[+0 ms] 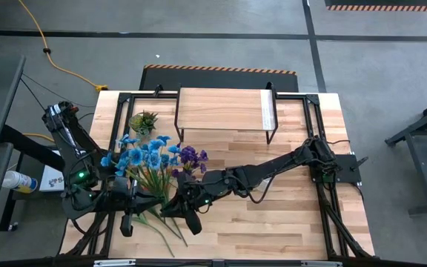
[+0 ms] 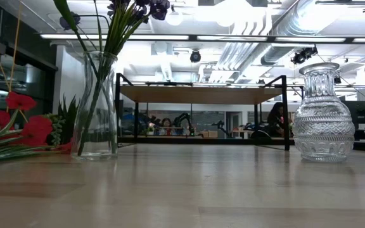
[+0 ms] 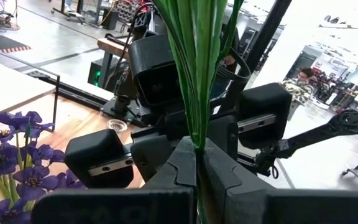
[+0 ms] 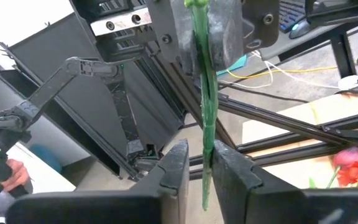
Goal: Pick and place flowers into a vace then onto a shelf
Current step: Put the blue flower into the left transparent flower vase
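Near tabletop's front-left: left gripper (image 3: 199,163) clamped on flowers (image 3: 197,68) stems; right gripper (image 4: 202,163) fingers narrowly parted around stem.

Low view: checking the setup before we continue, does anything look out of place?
Red flowers lie flat on the table beside the tall glass vase rather than standing in it; the cut-glass vase holds nothing.

arms: matte black, jointed, with black cables
left gripper (image 3: 197,177): blocky dark fingers (silver screwed rails behind)
status lights: green
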